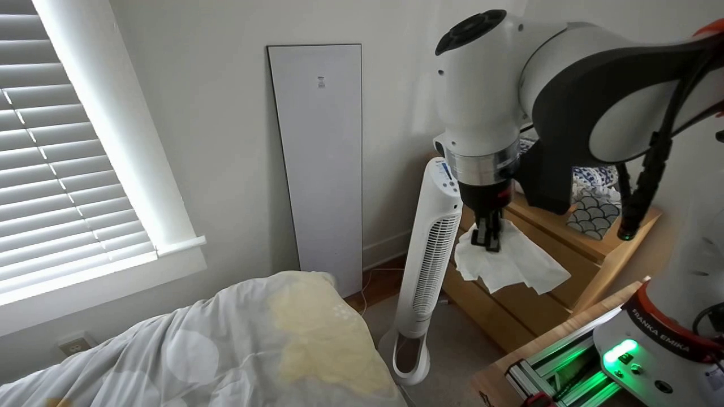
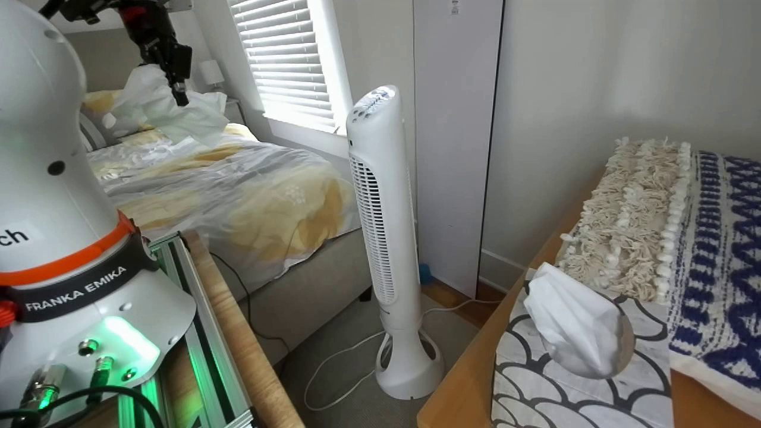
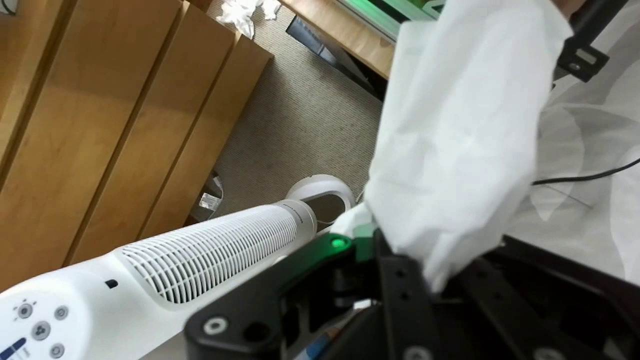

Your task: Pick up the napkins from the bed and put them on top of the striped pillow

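The napkins [image 1: 520, 261] are a limp white bundle pinched in my gripper [image 1: 486, 243], hanging in the air in front of the dresser. In an exterior view the napkins [image 2: 193, 116] and gripper [image 2: 179, 97] show in front of the bed. In the wrist view the napkins [image 3: 455, 135] rise between the fingers [image 3: 434, 265] and hide the fingertips. The bed [image 1: 215, 345], with rumpled white-grey and yellow bedding [image 2: 238, 202], is apart from the gripper. The striped pillow [image 2: 713, 255], with bands of cream fringe and dark blue pattern, lies on the dresser; the arm partly hides it [image 1: 595, 176].
A white tower fan [image 1: 431, 260] stands between bed and dresser [image 1: 543, 282], close to the gripper. A scallop-patterned tissue box [image 2: 535, 380] with a white tissue [image 2: 571, 321] sits beside the pillow. A tall white panel [image 1: 322, 169] leans on the wall.
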Action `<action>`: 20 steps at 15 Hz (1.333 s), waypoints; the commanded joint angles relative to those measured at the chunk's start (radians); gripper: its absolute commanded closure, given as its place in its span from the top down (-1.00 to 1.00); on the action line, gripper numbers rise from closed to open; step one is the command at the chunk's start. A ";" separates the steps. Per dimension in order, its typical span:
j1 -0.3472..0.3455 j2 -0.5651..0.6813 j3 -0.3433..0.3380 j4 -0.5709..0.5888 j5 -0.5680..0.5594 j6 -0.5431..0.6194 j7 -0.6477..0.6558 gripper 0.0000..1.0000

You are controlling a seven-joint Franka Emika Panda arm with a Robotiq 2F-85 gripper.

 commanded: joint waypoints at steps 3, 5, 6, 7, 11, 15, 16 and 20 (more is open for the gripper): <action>-0.052 -0.006 0.045 -0.001 0.011 0.000 -0.008 -0.95; -0.054 -0.005 0.045 -0.001 0.011 0.000 -0.007 -0.95; -0.054 -0.004 0.045 -0.001 0.011 0.000 -0.007 -0.99; -0.071 0.010 0.038 0.013 0.019 0.000 0.003 -0.99; -0.216 -0.013 -0.019 -0.005 0.044 0.071 0.005 -0.99; -0.391 -0.041 -0.119 -0.053 0.040 0.142 -0.024 -0.99; -0.433 -0.048 -0.150 -0.064 0.034 0.166 -0.033 -0.99; -0.594 -0.037 -0.274 -0.079 0.025 0.268 -0.052 -0.99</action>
